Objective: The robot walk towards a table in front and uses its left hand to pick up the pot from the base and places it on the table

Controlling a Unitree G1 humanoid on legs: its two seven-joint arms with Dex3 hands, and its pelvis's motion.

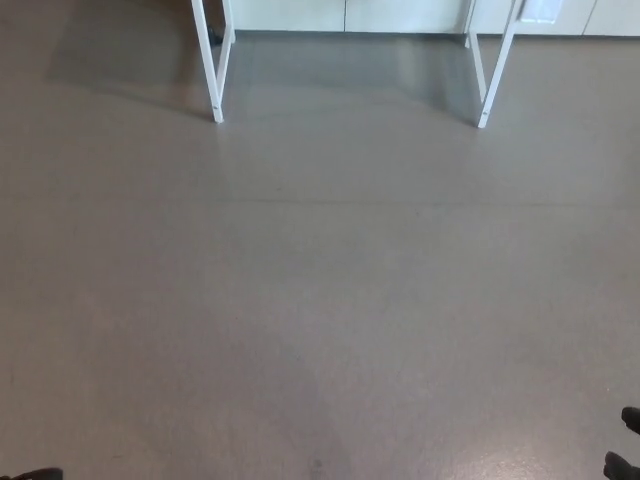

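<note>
Floor (320, 300) fills the view since the robot stands well short of the table (211, 75), only its white legs (496, 80) showing at the top edge, so pot and base are out of sight, and black slivers of left hand (35, 474) and right hand (630, 418) are too cropped to tell open from closed.

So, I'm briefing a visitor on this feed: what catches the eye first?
The grey floor fills nearly the whole view. At the top stand white table legs, left and right, before pale cabinet fronts. Black bits of the left hand and right hand poke in at the bottom corners.
</note>
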